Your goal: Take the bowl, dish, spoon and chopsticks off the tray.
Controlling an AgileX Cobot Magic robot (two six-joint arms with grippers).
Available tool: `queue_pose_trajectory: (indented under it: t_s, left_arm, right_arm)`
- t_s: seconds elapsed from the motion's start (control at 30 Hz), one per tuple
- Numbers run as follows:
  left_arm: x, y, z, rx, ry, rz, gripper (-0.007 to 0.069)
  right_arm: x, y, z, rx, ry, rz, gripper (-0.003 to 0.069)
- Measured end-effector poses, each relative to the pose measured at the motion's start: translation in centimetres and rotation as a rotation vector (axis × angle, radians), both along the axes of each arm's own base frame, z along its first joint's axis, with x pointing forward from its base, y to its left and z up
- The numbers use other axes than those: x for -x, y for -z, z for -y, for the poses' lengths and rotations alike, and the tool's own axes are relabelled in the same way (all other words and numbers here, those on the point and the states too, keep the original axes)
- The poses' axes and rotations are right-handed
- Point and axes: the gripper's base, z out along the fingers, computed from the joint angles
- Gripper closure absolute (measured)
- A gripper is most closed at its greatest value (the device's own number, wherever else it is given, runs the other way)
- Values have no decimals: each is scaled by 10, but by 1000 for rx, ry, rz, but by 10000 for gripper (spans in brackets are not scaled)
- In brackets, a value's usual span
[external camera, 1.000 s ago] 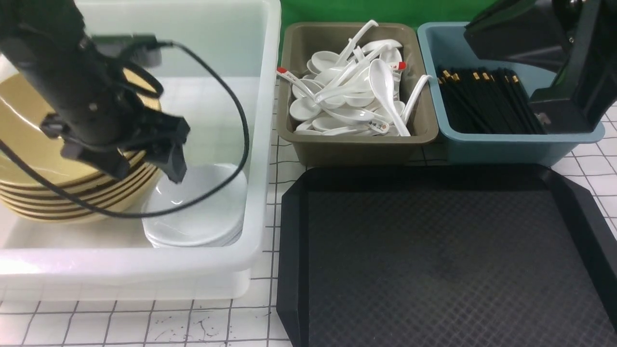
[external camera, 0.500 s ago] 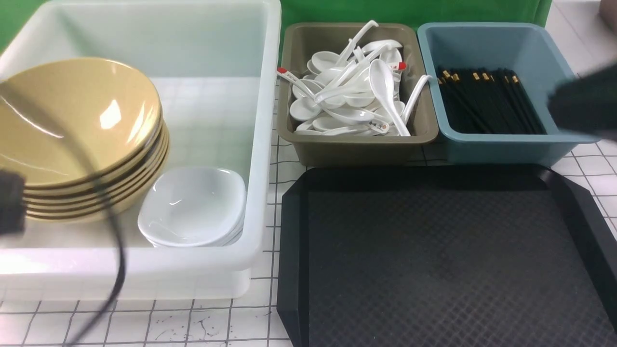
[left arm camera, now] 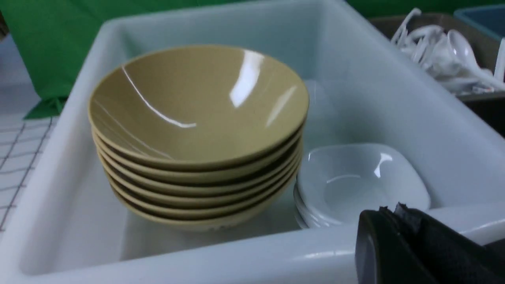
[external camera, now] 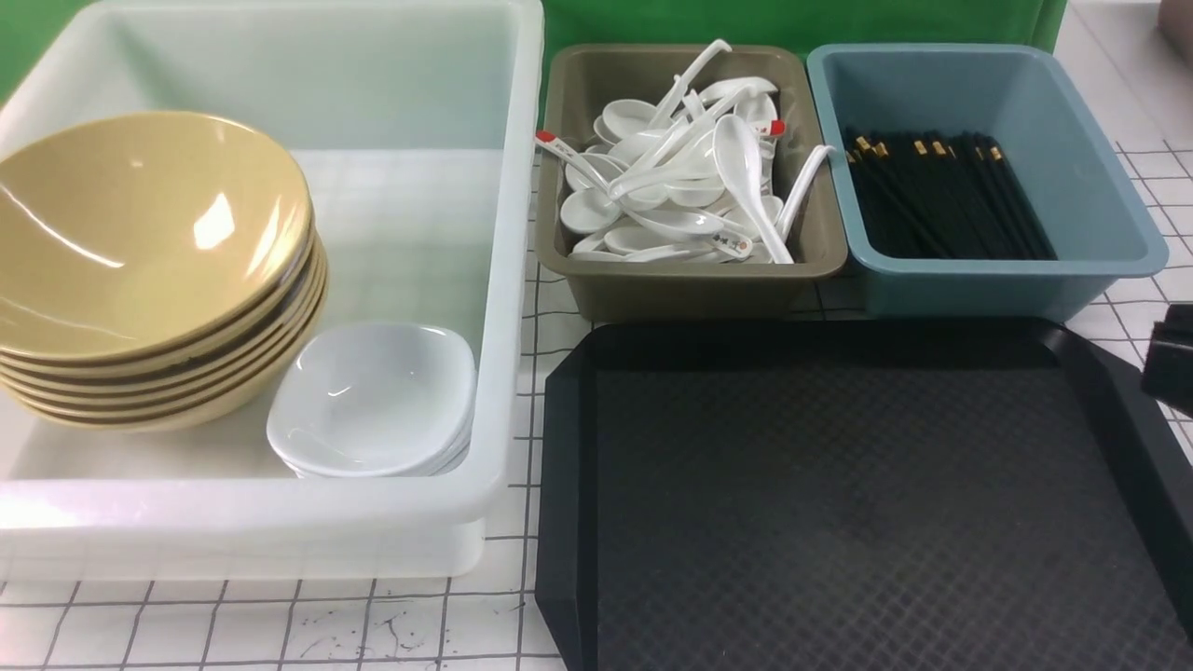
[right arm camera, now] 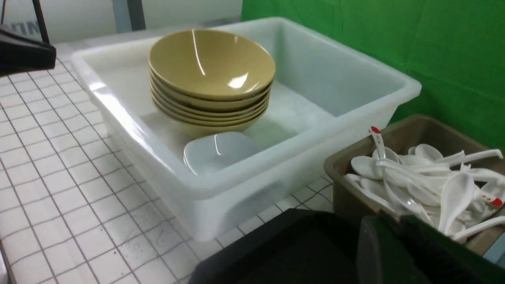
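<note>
Front view shows the tray (external camera: 867, 503) lying bare on the white gridded counter (external camera: 280, 624) — black, rectangular with cut-off corners, a raised rim and a diamond-textured floor. Left of it sits a translucent white tub (external camera: 508, 280). Inside, the bowl (external camera: 140, 233) tops a stack of like bowls: wide, glossy mustard-tan, with bright highlights on its inner wall. Touching the stack's right side is the dish (external camera: 373, 396), small, shallow, glossy white and rounded-square, itself on top of a few more.

Behind the tray, an olive bin (external camera: 690, 280) holds a heap of white soup spoons, some red-tipped; the spoon (external camera: 741, 172) lies on top, plain white with a deep oval scoop. Just beside it, a blue bin (external camera: 1100, 186) holds the chopsticks (external camera: 941, 196) — thin black sticks with gold bands near their far ends, packed side by side.

A dark piece of the right arm (external camera: 1172, 359) shows at the right edge, over the tray's corner. In each wrist view only a dark edge of the fingers (left arm camera: 418, 244) (right arm camera: 410, 252) appears; whether either pair is apart or together, I cannot tell.
</note>
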Motion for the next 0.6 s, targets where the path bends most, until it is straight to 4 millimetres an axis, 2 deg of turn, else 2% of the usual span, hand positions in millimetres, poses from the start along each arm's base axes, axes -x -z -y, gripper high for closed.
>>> queue_pose_trajectory:
  t_s: [0.6]
  left_arm:
    - [3,4,0,-1,2,-10,637]
  right_arm:
    - [-1,3,-2,-12,0,-1,551]
